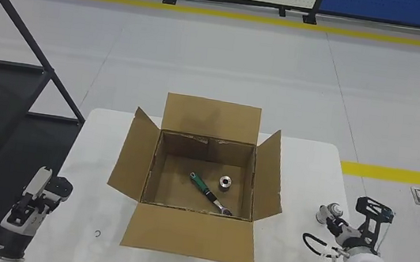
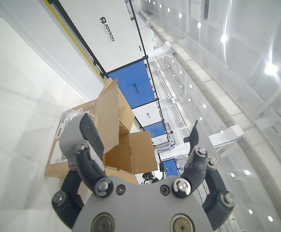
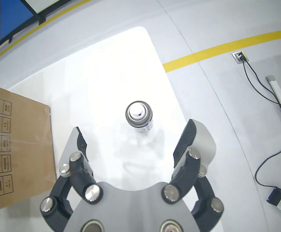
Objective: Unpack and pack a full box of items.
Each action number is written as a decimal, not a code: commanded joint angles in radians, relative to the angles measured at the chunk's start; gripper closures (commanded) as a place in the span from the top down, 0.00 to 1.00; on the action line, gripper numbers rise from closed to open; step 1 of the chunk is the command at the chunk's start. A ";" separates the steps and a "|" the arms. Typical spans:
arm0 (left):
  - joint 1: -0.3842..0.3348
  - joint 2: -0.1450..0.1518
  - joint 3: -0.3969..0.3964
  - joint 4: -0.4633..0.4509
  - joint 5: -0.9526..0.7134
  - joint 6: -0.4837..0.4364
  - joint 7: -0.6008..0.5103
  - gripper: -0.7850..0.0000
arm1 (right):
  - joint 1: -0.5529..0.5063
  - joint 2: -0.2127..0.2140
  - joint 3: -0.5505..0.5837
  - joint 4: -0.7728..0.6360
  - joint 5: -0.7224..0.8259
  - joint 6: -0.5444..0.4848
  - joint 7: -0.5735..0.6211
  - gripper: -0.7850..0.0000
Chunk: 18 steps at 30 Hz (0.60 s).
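Looking down at a brown box [image 1: 212,118] standing on the white worktop [image 1: 309,164], with all 4 flaps folded out.

Seeing 2 things lying on the floor of the box: a wrench [image 1: 208,191] with a green handle, and a small round metal part [image 1: 224,182] just beside it, nearer the box's right wall.

Finding a spray can [image 3: 139,117] standing upright on the worktop, outside the box, off to the right of the box's right flap and apart from it.

Hanging the right tool [image 3: 134,140] near that can, also to the right of the box. Spreading its 2 fingers wide and gripping nothing. Leaving the can out past the fingertips, not between them and not touching them.

Holding the left tool [image 2: 140,131] to the left of the box, near the box's front left corner. Spreading this one wide too, with nothing between its black pads [image 2: 91,134]. Pointing it toward the box's left side, with white labels [image 2: 65,116] showing on the outside of the box there.

Spotting 1 tiny ring-like thing [image 1: 97,233] lying on the worktop, just left of the box's front flap.
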 commanded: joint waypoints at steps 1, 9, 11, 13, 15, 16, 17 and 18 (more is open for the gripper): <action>0.000 0.000 0.000 0.000 0.000 0.000 0.000 1.00 | 0.018 0.001 -0.008 0.021 0.000 -0.006 0.008 1.00; 0.000 0.000 0.000 0.000 0.000 0.000 0.000 1.00 | 0.090 0.003 -0.031 0.117 -0.048 0.033 0.062 1.00; 0.000 0.000 0.000 0.000 0.000 0.000 0.000 1.00 | 0.100 0.003 -0.034 0.131 -0.044 0.032 0.065 1.00; 0.000 0.000 0.000 0.000 0.000 0.000 0.000 1.00 | 0.110 0.004 -0.036 0.147 -0.043 0.030 0.069 0.96; 0.000 0.000 0.000 0.000 0.000 0.000 0.000 1.00 | 0.119 0.004 -0.037 0.160 -0.041 0.029 0.067 0.92; 0.000 0.000 0.000 0.000 0.000 0.000 0.000 1.00 | 0.122 0.004 -0.038 0.165 -0.039 0.028 0.066 0.91; 0.000 0.000 0.000 0.000 0.000 0.000 0.000 1.00 | 0.125 0.005 -0.039 0.172 -0.037 0.028 0.065 0.85; 0.000 0.000 0.000 0.000 0.000 0.000 0.000 1.00 | 0.128 0.005 -0.038 0.180 -0.036 0.029 0.066 0.82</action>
